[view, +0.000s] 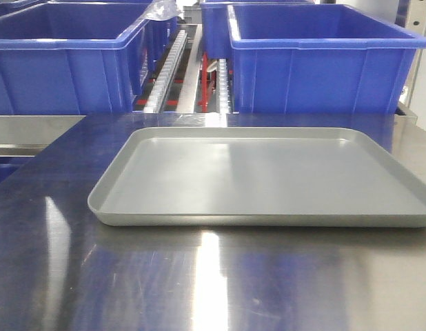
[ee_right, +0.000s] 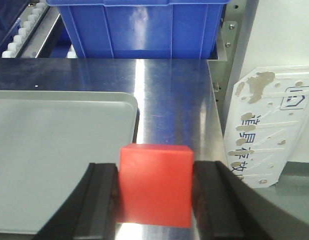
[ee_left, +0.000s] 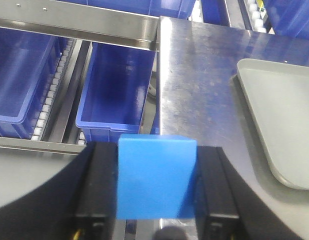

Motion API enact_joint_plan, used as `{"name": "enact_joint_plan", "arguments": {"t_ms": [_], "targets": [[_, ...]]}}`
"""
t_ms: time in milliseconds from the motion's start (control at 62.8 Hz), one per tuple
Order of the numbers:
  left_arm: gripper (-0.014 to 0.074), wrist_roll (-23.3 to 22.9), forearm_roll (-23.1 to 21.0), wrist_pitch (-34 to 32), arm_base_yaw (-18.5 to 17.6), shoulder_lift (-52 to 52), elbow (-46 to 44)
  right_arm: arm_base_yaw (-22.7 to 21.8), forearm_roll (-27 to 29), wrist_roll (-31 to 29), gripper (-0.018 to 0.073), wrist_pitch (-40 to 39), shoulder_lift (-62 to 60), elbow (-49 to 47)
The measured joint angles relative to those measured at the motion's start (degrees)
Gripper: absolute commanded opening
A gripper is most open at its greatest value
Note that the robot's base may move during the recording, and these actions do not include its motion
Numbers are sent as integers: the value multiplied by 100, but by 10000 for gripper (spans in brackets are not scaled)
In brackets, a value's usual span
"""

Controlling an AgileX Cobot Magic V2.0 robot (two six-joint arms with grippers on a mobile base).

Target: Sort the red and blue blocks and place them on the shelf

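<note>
Fingers of our left arm [ee_left: 102, 185] clamp the small matte blue cube [ee_left: 157, 177]; our right fingers [ee_right: 208, 197] clamp the small matte red cube [ee_right: 155, 185].

A flat grey rimmed tray [view: 268, 176] lies on the shiny steel desk [view: 199, 289] and fills the middle of the front view. The bare steel at 6 o'clock of it catches a bright streak of light. In the right wrist view, a white placard [ee_right: 274, 125] with worn, flaking print and Chinese characters stands at 3 o'clock of the tray, beyond the desk's edge.
</note>
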Motion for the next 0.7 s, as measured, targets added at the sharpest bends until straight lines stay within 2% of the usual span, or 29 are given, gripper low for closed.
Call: {"name": "enact_joint_plan", "arguments": {"t_ms": [701], "targets": [[125, 0, 0, -10, 0, 0, 0, 0, 0, 0, 57, 0, 0, 0]]}}
